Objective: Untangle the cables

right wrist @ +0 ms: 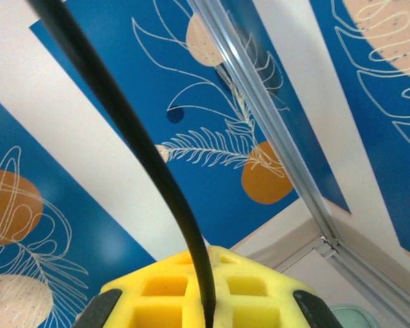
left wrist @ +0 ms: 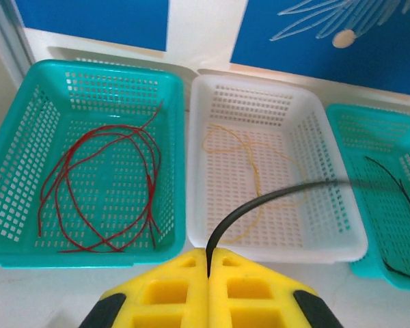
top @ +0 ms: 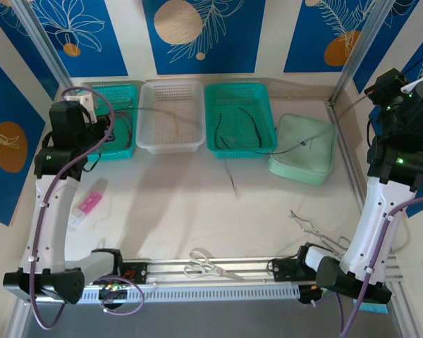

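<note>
I work in a robotics lab cell: my 2 white jointed arms point(top: 46, 211) are bolted to a silver aluminium rail point(top: 254, 265) edging a white tabletop point(top: 169, 204), walled by blue leaf-printed backdrop panels point(top: 233, 39).

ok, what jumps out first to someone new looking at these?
The shut yellow left fingers and right fingers each pinch a black cable. Along the back wall, red wires lie in the left teal basket, a tan wire in the white basket, more black wire in the right teal basket.
</note>
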`<state>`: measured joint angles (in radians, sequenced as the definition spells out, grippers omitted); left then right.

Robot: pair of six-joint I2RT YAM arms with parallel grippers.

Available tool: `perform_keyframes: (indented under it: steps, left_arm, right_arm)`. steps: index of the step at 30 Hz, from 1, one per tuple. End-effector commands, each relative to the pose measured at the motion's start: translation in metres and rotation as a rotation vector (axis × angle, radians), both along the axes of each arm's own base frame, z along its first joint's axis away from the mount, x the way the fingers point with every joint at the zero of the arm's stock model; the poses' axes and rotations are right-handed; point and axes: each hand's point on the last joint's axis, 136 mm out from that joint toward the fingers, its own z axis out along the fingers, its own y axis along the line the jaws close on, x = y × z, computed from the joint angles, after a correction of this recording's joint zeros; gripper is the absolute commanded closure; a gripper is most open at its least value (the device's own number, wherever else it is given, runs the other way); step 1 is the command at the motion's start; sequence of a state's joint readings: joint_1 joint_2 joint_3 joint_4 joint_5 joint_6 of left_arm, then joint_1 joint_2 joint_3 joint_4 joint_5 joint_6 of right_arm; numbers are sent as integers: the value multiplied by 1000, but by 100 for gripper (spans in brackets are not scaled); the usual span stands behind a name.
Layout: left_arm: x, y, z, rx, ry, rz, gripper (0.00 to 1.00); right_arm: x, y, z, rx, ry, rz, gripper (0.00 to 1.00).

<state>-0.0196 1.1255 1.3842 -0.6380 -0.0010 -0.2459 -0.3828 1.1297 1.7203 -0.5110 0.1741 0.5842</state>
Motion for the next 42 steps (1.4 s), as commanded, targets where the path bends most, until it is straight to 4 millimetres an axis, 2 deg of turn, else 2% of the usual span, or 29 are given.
perform_keyframes:
  steps: [1, 7, 11, 15, 20, 27, 31, 35, 42]
  left_arm:
    - [8, 14, 22, -85, -149, 71, 100]
    - [24, 25, 14, -122, -142, 109, 100]
    - [26, 11, 19, -183, -183, 46, 100]
    - [21, 1, 18, -177, -195, -10, 100]
    - [7, -12, 4, -177, -172, -76, 100]
    - [-21, -27, -4, -196, -139, -141, 100]
    - [-34, -37, -12, -247, -131, -169, 100]
    - [-44, -42, -16, -281, -120, -182, 100]
    - [-58, -46, -14, -261, -115, -213, 100]
  right_arm:
    - [-7, 1, 15, -7, -40, 12, 100]
    - [-5, 1, 16, -2, -37, 20, 100]
    - [-1, 13, 20, 9, -50, 88, 100]
    - [2, 30, 37, 24, -105, 173, 100]
    - [13, 58, 62, 58, -183, 270, 100]
    - [65, 134, 81, 48, -216, 461, 100]
    - [97, 164, 87, 44, -220, 516, 100]
    - [123, 175, 91, 47, -210, 531, 100]
    - [155, 176, 96, 59, -218, 504, 100]
